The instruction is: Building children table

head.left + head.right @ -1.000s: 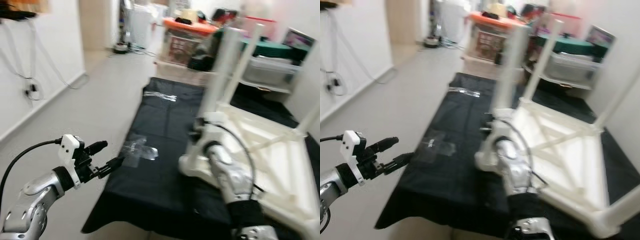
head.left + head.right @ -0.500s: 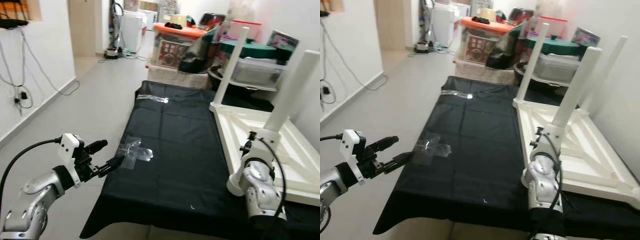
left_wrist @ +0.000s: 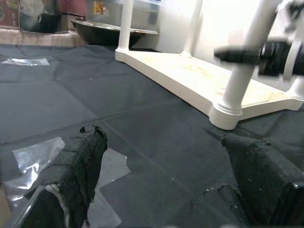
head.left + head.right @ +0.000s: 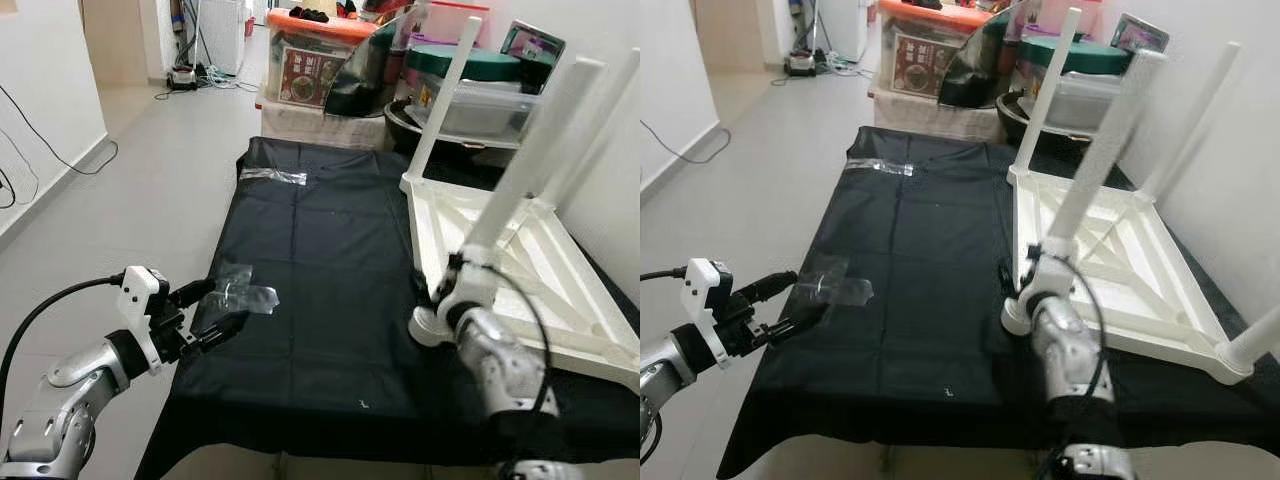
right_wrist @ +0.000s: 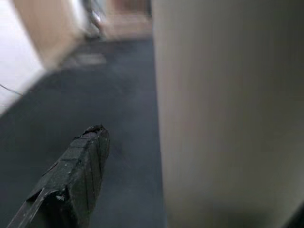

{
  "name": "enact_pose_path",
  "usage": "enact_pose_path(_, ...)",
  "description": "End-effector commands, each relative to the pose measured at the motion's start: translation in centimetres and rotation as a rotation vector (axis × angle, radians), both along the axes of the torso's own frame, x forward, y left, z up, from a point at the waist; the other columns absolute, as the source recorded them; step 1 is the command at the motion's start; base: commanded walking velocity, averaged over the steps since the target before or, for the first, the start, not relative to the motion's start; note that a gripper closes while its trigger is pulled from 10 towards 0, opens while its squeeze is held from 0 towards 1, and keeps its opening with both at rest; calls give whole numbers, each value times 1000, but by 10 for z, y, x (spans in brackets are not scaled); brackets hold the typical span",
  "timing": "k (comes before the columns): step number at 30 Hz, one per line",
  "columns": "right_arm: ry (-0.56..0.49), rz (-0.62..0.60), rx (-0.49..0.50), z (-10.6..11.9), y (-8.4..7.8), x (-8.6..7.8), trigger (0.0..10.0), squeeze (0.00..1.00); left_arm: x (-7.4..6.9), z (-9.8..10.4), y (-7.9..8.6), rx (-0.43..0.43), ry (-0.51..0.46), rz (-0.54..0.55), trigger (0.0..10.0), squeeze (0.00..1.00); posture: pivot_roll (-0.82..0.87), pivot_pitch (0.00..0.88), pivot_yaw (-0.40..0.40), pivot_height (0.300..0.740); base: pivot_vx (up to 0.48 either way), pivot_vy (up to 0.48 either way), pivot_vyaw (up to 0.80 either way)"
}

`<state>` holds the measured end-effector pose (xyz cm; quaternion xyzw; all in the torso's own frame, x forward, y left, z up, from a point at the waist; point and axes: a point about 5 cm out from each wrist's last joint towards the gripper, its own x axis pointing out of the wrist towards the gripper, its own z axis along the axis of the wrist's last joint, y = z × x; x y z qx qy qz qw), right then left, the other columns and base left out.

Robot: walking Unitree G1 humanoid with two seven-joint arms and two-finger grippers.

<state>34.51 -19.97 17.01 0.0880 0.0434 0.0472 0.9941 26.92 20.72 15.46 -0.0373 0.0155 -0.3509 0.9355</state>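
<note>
Nearest me, the left gripper [image 4: 218, 311] hovers at the near left edge of the black mat [image 4: 330, 290], its jaws spread apart and holding nothing, just above a crumpled piece of clear plastic [image 4: 240, 294] lying on the mat. To the right of that, the right gripper [image 4: 1023, 282] is up against the near corner leg [image 4: 520, 170] of the white children's table [image 4: 520, 270]; the leg stands between its jaws, though I cannot tell whether they are pressed onto it. The table lies upside down on the right half of the mat, legs pointing up. Further along the mat lies a strip of clear tape [image 4: 273, 176]. Beyond the mat's far end stand stacked storage boxes [image 4: 310, 70].
</note>
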Motion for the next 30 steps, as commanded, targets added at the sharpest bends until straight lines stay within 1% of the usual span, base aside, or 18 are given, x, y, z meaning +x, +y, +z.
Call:
enact_pose_path(1,-98,142,-9,18,8,5,10000,0,0,-3,-3,-5,17,-14,10000,0,110,0,-158,740,0,0,0)
enact_pose_path(4,-116,229,-80,19,6,16,10000,0,1,-3,-4,-4,16,-12,10000,0,119,0,-165,740,0,0,0)
enact_pose_path(8,-115,282,-91,19,7,21,10000,0,1,-3,-4,-4,14,-11,10000,0,119,0,-165,740,0,0,0)
enact_pose_path(10,-132,411,-68,21,18,19,10000,0,1,-4,-4,-4,14,-9,10000,0,125,0,-172,740,0,0,0)
enact_pose_path(11,-132,411,-68,21,18,19,10000,0,1,-4,-4,-4,14,-9,10000,0,125,0,-172,740,0,0,0)
enact_pose_path(12,-152,567,-52,23,32,12,9255,0,1,-4,-4,-3,13,-6,10000,0,128,0,-174,740,0,0,0)
enact_pose_path(15,-156,597,-49,23,34,11,9098,0,1,-4,-4,-3,13,-6,10000,0,128,0,-174,740,0,0,0)
enact_pose_path(16,-169,739,-67,22,48,-2,10000,0,1,-4,-4,-2,13,-5,10000,0,130,0,-176,740,0,0,0)
enact_pose_path(17,-169,739,-67,22,48,-2,10000,0,1,-4,-4,-2,13,-5,10000,0,130,0,-176,740,0,0,0)
enact_pose_path(20,-182,1019,-63,12,80,-39,9608,0,0,-4,-4,-1,15,-6,10000,0,128,0,-168,740,0,0,0)
enact_pose_path(21,-179,1040,-53,8,83,-45,6980,0,-1,-4,-4,0,16,-9,10000,0,126,0,-166,740,0,0,0)
enact_pose_path(24,-179,1040,-53,8,83,-45,6980,0,-1,-4,-4,0,16,-9,10000,0,126,0,-166,740,0,0,0)
enact_pose_path(25,-175,1052,-44,3,86,-51,4588,0,-1,-4,-4,0,17,-12,10000,0,123,0,-163,740,0,0,0)
enact_pose_path(26,-175,1052,-44,3,86,-51,4588,0,-1,-4,-4,0,17,-12,10000,0,123,0,-163,740,0,0,0)
enact_pose_path(27,-169,1036,-39,-2,85,-56,1608,0,-1,-4,-4,-1,18,-15,10000,0,116,0,-158,740,0,0,0)
enact_pose_path(28,-151,948,-53,-9,81,-54,0,0,-2,-4,-4,-2,19,-18,10000,0,108,0,-153,740,0,0,0)
enact_pose_path(29,-151,948,-53,-9,81,-54,0,0,-2,-4,-4,-2,19,-18,10000,0,108,0,-153,740,0,0,0)
enact_pose_path(30,-113,789,-83,-18,72,-45,0,0,-2,-3,-4,-4,20,-21,10000,0,108,0,-153,740,0,0,0)
